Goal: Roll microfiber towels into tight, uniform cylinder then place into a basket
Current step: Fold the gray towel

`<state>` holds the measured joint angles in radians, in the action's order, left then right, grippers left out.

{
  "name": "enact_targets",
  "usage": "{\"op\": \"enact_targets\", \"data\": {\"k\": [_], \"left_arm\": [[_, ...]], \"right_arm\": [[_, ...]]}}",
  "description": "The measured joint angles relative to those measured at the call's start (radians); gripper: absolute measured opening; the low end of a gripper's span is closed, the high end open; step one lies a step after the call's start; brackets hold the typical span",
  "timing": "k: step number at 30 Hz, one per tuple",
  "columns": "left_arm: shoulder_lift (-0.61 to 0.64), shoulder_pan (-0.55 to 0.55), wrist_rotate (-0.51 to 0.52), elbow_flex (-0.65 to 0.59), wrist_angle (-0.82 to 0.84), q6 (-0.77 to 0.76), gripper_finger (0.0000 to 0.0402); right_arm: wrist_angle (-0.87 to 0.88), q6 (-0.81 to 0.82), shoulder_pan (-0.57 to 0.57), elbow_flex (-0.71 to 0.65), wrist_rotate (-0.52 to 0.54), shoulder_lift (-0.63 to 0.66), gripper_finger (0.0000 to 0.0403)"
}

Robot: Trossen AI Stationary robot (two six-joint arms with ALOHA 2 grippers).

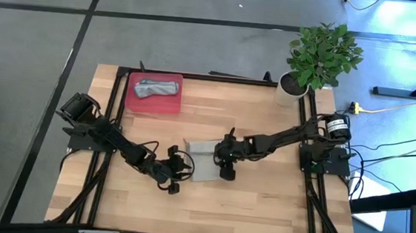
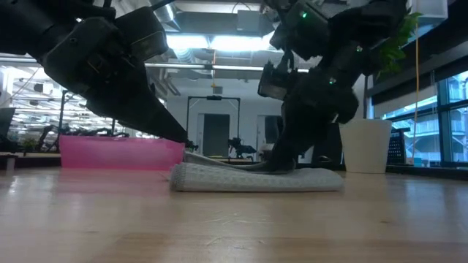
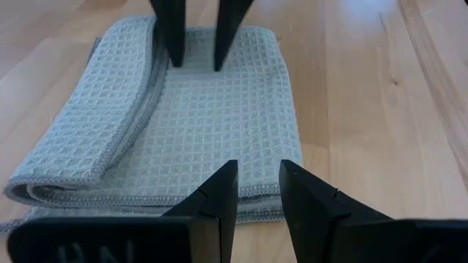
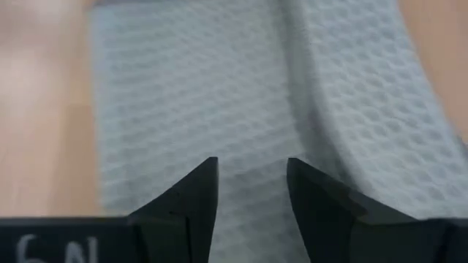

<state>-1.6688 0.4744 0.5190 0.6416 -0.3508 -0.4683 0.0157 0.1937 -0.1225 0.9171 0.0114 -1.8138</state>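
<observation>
a light grey waffle-weave towel (image 3: 197, 124) is lying folded flat on the wooden bench (image 1: 261, 202) near its middle, between the 2 dark arms. its surface is showing a fine grid of small square cells, with a stitched hem running along the edges; one long side is doubling over into a soft rounded fold, and from the low view the cloth is sitting as a thin, layered slab. the left gripper (image 3: 252, 193) is hovering just beside the towel's near edge, its 2 tapered black jaws standing slightly apart with nothing between them. the right gripper (image 4: 248, 193) is reaching down onto the towel from the opposite side, jaws apart, tips pointing at the cloth; whether they are touching the weave is hard to make out, since that wrist view is blurring. both of its fingertips are also appearing at the far edge of the towel in the left wrist view.

the basket (image 1: 170, 106), a shallow red plastic tray with rounded corners, is sitting at the bench's far left corner, holding a second towel (image 1: 154, 88) in a loose, crumpled bundle. a white pot with a leafy green plant (image 1: 321, 55) is standing at the far right corner.
</observation>
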Motion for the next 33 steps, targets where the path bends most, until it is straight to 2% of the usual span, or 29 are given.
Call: {"op": "enact_targets", "data": {"k": [14, 22, 26, 33], "left_arm": [[0.0, 0.001, -0.013, 0.0, 0.002, 0.0, 0.0094], [0.0, 0.0, -0.013, 0.0, 0.002, 0.0, 0.0094], [0.0, 0.0, -0.013, 0.0, 0.002, 0.0, 0.0094], [0.0, 0.0, -0.013, 0.0, 0.002, 0.0, 0.0094]], "right_arm": [[-0.012, -0.083, 0.083, 0.0, 0.17, -0.004, 0.0165], [-0.104, -0.121, 0.147, 0.0, 0.199, -0.004, 0.0165], [-0.185, -0.123, 0.165, 0.0, 0.265, -0.004, 0.0165], [-0.206, -0.134, 0.167, 0.001, 0.197, -0.004, 0.0165]]}}
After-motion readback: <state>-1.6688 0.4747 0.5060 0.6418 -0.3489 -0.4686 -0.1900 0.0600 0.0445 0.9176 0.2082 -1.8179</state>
